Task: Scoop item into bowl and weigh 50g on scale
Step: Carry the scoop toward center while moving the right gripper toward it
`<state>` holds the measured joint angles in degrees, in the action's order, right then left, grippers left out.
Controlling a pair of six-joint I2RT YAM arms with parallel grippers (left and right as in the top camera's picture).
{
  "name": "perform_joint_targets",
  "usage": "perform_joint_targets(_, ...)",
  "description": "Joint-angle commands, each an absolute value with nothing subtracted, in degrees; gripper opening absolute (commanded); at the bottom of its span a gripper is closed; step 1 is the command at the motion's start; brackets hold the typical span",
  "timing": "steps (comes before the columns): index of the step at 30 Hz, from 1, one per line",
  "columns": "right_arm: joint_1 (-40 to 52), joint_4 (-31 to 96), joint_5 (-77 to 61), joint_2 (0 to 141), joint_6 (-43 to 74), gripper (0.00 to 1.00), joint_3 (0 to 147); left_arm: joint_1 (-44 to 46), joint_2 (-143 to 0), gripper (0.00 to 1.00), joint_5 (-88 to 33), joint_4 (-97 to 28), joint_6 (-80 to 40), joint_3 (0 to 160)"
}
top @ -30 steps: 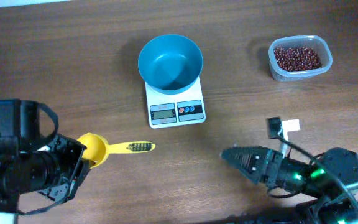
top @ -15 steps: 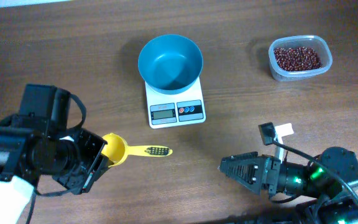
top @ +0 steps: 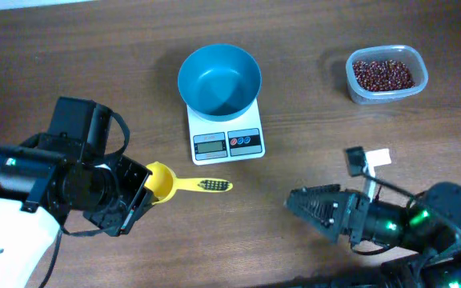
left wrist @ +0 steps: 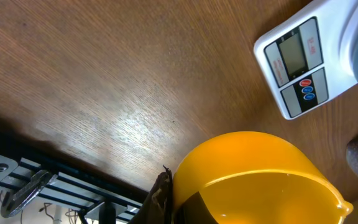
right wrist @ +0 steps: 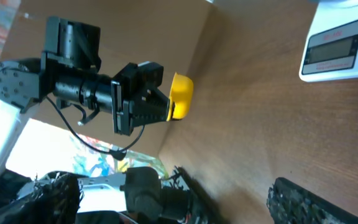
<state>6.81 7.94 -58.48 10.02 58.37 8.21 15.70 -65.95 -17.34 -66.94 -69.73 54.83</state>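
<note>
The blue bowl [top: 218, 80] stands empty on the white scale [top: 226, 144] at the table's middle back. The dark red-brown beans [top: 382, 74] lie in a clear tub at the back right. My left gripper [top: 138, 192] is shut on the cup end of a yellow scoop [top: 162, 182], whose handle points right, in front of and left of the scale. The scoop [left wrist: 253, 174] looks empty in the left wrist view, with the scale [left wrist: 294, 65] beyond it. My right gripper [top: 298, 204] is empty, seems open, and points left at the front right.
The clear tub's rim [top: 350, 80] sits near the back right corner. A white tag [top: 378, 158] hangs by the right arm. The right wrist view shows the left arm [right wrist: 86, 87] holding the scoop [right wrist: 181, 96] and the scale [right wrist: 337, 50].
My left arm has carried the yellow scoop to the right, closer to the scale. The right arm has shifted only slightly.
</note>
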Motion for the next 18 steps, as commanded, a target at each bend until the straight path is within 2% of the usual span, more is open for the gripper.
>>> perform_joint_targets(1,7.14,8.43,-58.81,18.15,57.23,1.0,15.75,15.88,-66.17,0.0,-16.75,-66.61,-70.54,55.11)
perform_joint_targets(4,8.12,10.48,-59.72,26.96,54.5,0.98,20.58,15.88,-66.17,0.0,-16.75,-66.63,-70.52,55.11)
perform_joint_targets(7,15.18,10.52,-56.53,34.57,52.27,0.95,23.73,15.88,-66.17,0.0,-16.75,-66.61,-70.52,55.11)
perform_joint_targets(11,28.05,6.15,-44.84,40.51,52.05,0.93,23.97,15.88,-66.17,0.0,-16.78,-66.65,-70.5,55.11)
perform_joint_targets(15,36.12,-0.89,-32.95,43.46,56.03,0.83,23.97,16.05,-66.17,0.0,-17.65,-66.65,-70.5,55.11)
perform_joint_targets(18,38.33,-3.42,-30.79,45.87,56.21,0.77,23.97,17.72,-66.17,0.0,-17.63,-66.65,-70.52,55.11)
